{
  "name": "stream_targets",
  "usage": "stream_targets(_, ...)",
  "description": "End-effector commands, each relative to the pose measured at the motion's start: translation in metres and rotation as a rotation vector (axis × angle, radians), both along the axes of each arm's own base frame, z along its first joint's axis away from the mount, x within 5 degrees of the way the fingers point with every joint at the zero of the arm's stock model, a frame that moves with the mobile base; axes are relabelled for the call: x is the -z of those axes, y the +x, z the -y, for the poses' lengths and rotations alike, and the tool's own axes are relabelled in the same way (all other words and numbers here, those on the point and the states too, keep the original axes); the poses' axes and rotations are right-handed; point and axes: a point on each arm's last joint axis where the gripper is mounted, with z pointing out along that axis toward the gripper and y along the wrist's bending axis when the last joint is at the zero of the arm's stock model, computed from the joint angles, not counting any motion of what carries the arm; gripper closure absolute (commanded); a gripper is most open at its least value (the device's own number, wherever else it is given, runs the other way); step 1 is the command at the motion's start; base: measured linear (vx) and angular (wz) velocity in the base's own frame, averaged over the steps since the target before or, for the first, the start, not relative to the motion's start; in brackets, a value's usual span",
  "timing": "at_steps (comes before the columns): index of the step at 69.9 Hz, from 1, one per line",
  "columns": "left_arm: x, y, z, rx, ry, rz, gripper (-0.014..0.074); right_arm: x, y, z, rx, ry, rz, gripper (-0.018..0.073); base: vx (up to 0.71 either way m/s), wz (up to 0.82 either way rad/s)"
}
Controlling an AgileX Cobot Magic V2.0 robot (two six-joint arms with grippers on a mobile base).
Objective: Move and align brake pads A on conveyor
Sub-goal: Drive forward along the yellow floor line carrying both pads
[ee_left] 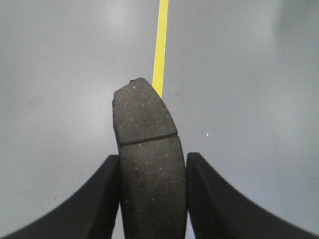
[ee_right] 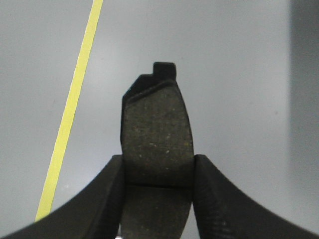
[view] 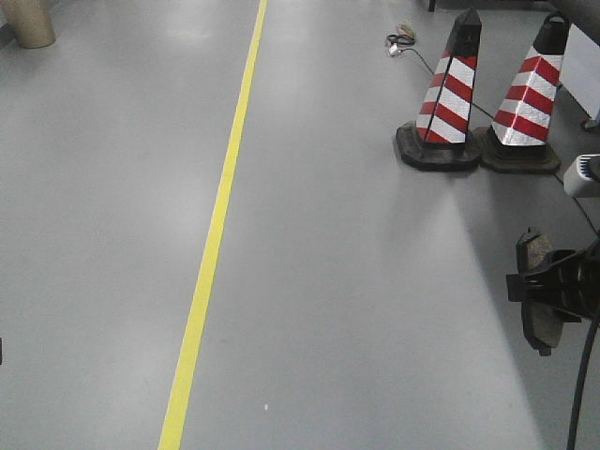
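Observation:
In the left wrist view a dark grey brake pad [ee_left: 147, 144] with a thin groove across it stands between the fingers of my left gripper [ee_left: 152, 199], which is shut on it above the grey floor. In the right wrist view another brake pad [ee_right: 157, 144], with a small tab at its top, is clamped in my right gripper [ee_right: 158, 196]. The front view shows the right gripper [view: 547, 289] at the right edge, holding its pad [view: 536, 251] face-on in the air. The left gripper is outside that view. The conveyor is out of view.
Grey floor fills all views, crossed by a yellow line [view: 214, 230]. Two red-and-white striped cones [view: 450, 94] [view: 527, 98] stand at the back right, with a cable [view: 403, 40] behind them. A tan cylinder [view: 26, 21] stands at the back left.

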Motion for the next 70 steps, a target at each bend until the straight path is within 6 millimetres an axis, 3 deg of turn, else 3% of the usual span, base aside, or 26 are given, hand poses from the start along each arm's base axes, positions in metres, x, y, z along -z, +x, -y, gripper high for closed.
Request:
stream_targets(1, -0.014, 0.005, 0.0025, 0.032, -0.003, 0.096, 0.0469, -0.0169, 0.0032, 0.0005, 0.006, 0.016, 0.111, 0.0555, 0.59, -0.04)
stream_targets(70, -0.0141, 0.0049, 0.0025, 0.032, -0.003, 0.097, 0.0469, -0.0169, 0.0032, 0.0005, 0.006, 0.016, 0.111, 0.0555, 0.58, 0.0)
